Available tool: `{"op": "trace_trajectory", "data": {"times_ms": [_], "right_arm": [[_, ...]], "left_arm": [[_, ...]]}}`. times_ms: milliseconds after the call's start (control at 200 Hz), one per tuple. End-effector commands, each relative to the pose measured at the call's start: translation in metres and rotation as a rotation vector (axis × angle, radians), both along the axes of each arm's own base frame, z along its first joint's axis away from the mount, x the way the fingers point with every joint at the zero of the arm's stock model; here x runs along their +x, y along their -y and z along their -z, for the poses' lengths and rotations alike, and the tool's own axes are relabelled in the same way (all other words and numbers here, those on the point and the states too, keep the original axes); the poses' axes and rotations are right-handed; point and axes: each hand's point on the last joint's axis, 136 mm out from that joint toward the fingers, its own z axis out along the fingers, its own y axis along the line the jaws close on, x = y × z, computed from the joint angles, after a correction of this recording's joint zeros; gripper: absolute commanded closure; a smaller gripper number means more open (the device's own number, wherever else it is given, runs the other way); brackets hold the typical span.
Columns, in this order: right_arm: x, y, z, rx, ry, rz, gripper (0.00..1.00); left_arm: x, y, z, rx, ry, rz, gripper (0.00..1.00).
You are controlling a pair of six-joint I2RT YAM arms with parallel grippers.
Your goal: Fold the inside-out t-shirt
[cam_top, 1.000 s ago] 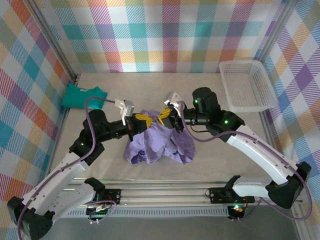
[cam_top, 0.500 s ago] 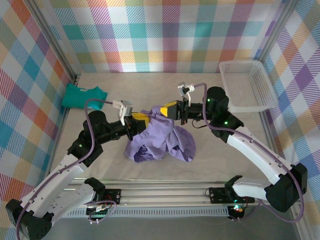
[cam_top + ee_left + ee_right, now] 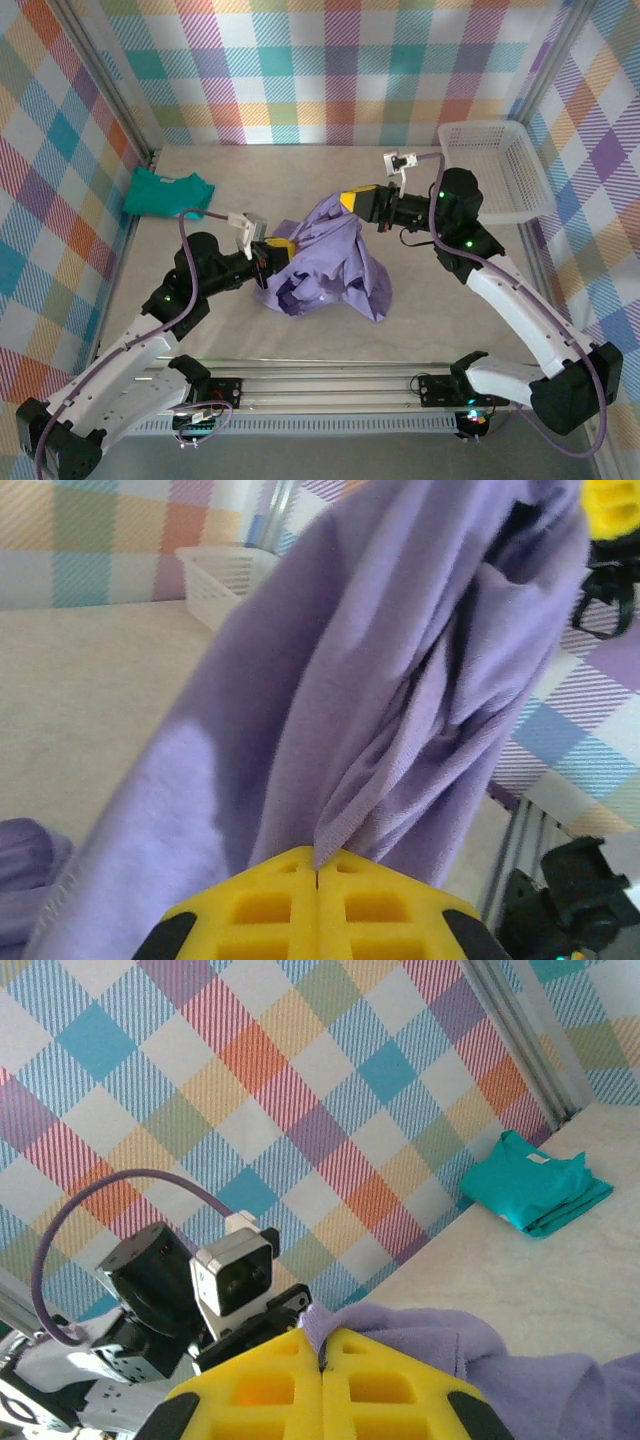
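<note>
The inside-out t-shirt (image 3: 330,255) is a lavender bundle hanging between my two grippers in the middle of the table, its lower folds resting on the surface. My left gripper (image 3: 283,245) is shut on a fold at the shirt's left side; in the left wrist view the cloth (image 3: 400,680) rises from the closed yellow fingertips (image 3: 317,865). My right gripper (image 3: 352,199) is shut on the shirt's upper edge, lifted higher and to the right; the right wrist view shows a purple fold (image 3: 440,1345) pinched at its yellow tips (image 3: 322,1355).
A folded teal garment (image 3: 165,191) lies at the back left by the wall. A white plastic basket (image 3: 495,170) stands at the back right. Plaid walls close in three sides, and a metal rail (image 3: 330,385) runs along the near edge.
My right gripper has risen and moved right and back, pulling the shirt's top edge up. My left gripper shifted slightly down and forward with its fold. The bundle is stretched taller.
</note>
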Motion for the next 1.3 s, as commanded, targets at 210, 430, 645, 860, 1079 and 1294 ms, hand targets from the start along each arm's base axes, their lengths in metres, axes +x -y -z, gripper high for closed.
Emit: {"op": "trace_trajectory", "data": {"times_ms": [210,430,645,860,1079,1294], "right_arm": [[0.003,-0.006,-0.007,0.062,0.025,-0.027,1.0],[-0.015,-0.002,0.0,-0.046,0.163,-0.062,1.0],[-0.014,-0.004,0.008,-0.066,0.144,-0.075,1.0],[-0.011,-0.006,0.009,-0.063,0.115,-0.07,1.0],[-0.008,-0.005,0.007,-0.067,0.114,-0.051,1.0],[-0.008,-0.005,0.006,-0.071,0.113,-0.051,1.0]], "left_arm": [[-0.036,0.037,-0.01,0.048,0.059,0.258,0.77],[-0.021,0.012,-0.048,-0.043,0.112,0.054,0.53],[-0.019,0.022,-0.073,-0.035,0.064,0.092,0.53],[-0.021,0.049,-0.087,-0.016,-0.002,0.216,0.65],[-0.008,0.064,-0.071,0.022,-0.15,0.23,0.63],[0.006,0.069,-0.067,0.015,-0.2,0.206,0.62]]}}
